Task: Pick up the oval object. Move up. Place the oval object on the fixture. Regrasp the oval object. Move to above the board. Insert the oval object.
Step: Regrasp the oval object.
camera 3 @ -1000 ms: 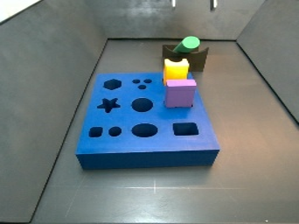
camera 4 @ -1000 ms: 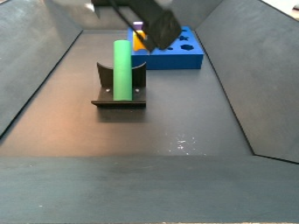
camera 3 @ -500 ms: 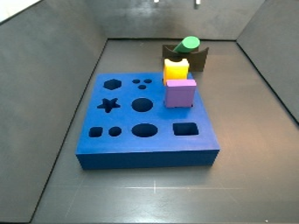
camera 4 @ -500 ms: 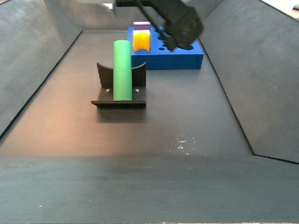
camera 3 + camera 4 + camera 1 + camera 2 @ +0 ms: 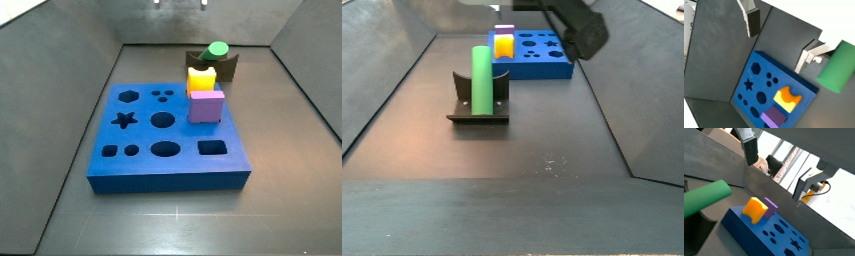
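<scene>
The green oval object [image 5: 217, 49] leans at a slant in the notch of the dark fixture [image 5: 214, 68] behind the blue board [image 5: 167, 135]; a side view shows its full length [image 5: 481, 76] on the fixture [image 5: 478, 108]. My gripper [image 5: 179, 3] is high up, only its fingertips showing at the frame's top edge, above the board's far side. Both wrist views show it open, gripper [image 5: 777, 41] and gripper [image 5: 777, 171], with nothing between the fingers. The oval object [image 5: 836, 67] lies off to one side of the fingers, oval object [image 5: 704, 201] apart from them.
A yellow block [image 5: 201, 78] and a purple cube [image 5: 206, 105] stand on the board's far right part. Cut-out holes fill the rest of the board's top. Grey walls enclose the floor on all sides. My dark arm [image 5: 580, 28] hangs above the board [image 5: 536, 58].
My open gripper has moved sideways away from the fixture toward the space over the board. The oval object has stayed leaning at a slant on the fixture.
</scene>
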### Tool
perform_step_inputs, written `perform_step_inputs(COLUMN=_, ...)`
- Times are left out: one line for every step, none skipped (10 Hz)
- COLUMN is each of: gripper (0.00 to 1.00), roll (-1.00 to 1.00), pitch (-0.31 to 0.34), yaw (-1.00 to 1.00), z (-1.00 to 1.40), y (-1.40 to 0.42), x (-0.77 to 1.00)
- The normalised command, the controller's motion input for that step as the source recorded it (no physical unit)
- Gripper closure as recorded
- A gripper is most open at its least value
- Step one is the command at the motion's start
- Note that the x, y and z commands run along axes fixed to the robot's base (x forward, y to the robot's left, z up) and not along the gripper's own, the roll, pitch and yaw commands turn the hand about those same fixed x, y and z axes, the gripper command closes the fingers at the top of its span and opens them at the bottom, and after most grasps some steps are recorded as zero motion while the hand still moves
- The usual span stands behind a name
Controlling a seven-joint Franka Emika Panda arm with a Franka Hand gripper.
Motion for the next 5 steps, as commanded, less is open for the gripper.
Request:
perform_step_inputs(gripper=0.0, roll=1.0, pitch=-0.015, yaw=-0.91, z=-1.0, y=-0.4, x=-0.3)
perform_step_inputs(gripper=0.0, roll=1.0, pitch=-0.017, yaw=-0.91, z=-1.0, y=-0.41, x=-0.22)
perform_step_inputs(gripper=0.0, roll=1.0, pitch=-0.045, yaw=-0.91, z=-0.98, y=-0.4, x=-0.06)
perform_step_inputs(gripper=0.0, roll=1.0, pitch=-0.064, yaw=-0.92, z=-0.76, y=-0.23, x=-0.04)
perform_step_inputs(gripper=0.0, roll=1.0, pitch=-0.086, yaw=-0.93, z=-0.55, y=-0.12, x=-0.03)
